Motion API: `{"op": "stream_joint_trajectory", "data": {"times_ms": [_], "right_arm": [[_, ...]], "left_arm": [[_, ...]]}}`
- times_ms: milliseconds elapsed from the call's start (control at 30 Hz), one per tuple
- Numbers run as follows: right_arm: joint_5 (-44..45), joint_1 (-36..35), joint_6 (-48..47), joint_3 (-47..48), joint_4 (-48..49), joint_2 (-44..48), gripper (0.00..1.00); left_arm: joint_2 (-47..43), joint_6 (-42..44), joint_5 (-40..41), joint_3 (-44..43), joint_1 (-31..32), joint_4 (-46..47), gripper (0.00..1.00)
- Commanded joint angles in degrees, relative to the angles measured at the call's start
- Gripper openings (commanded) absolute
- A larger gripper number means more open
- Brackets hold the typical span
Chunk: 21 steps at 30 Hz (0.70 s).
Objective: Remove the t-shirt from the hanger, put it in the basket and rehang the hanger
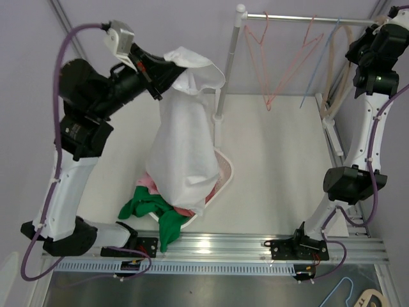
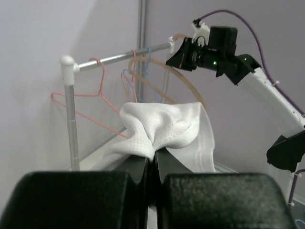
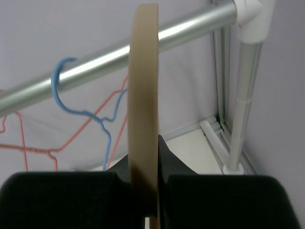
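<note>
Left pincer (image 2: 153, 163) is closed tight on the bunched top of the white t-shirt (image 1: 185, 147), which hangs clear of the hanger, draping over the basket (image 1: 227, 170) on the tabletop (image 1: 281, 166). Right pincer (image 3: 148, 164) is clamped on the tan hanger (image 3: 143, 95) up at the rail (image 3: 190, 32).

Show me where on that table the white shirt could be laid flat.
The widest bare patch of table lies between the laundry basket and the right arm, in front of the rail where the right gripper grips the wooden hanger. The near-left is crowded: basket, green garment and the t-shirt hanging from the left gripper.
</note>
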State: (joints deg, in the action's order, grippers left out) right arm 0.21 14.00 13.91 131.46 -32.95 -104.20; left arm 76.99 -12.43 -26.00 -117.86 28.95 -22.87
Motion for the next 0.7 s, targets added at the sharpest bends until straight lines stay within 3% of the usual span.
{"op": "stream_joint_trajectory", "data": {"times_ms": [0,133,200,233,367,667], "right_arm": [[-3.98,0.06,0.32,7.31,6.39,-3.28,0.0],[-6.53,0.33,-0.11,11.62,10.09,-7.5,0.0],[-7.67,0.24,0.41,11.8,12.63,-9.0,0.0],[-7.77,0.15,0.5,11.54,13.26,-9.35,0.0],[-7.42,-0.29,0.76,11.45,15.19,-10.84,0.0],[-8.29,-0.38,0.86,12.42,17.3,-14.97,0.0]], "left_arm": [[-6.92,-1.36,2.95,20.73,-0.74,3.87,0.01],[-20.45,-9.18,14.82,57.74,-0.74,16.52,0.01],[-24.58,-13.49,17.54,64.66,-0.56,18.48,0.01],[-25.48,-15.5,18.17,72.61,-0.21,18.48,0.01],[-28.21,-17.71,21.16,81.73,2.87,16.37,0.01],[-33.05,-27.82,17.65,101.4,4.36,16.98,0.01]]}}
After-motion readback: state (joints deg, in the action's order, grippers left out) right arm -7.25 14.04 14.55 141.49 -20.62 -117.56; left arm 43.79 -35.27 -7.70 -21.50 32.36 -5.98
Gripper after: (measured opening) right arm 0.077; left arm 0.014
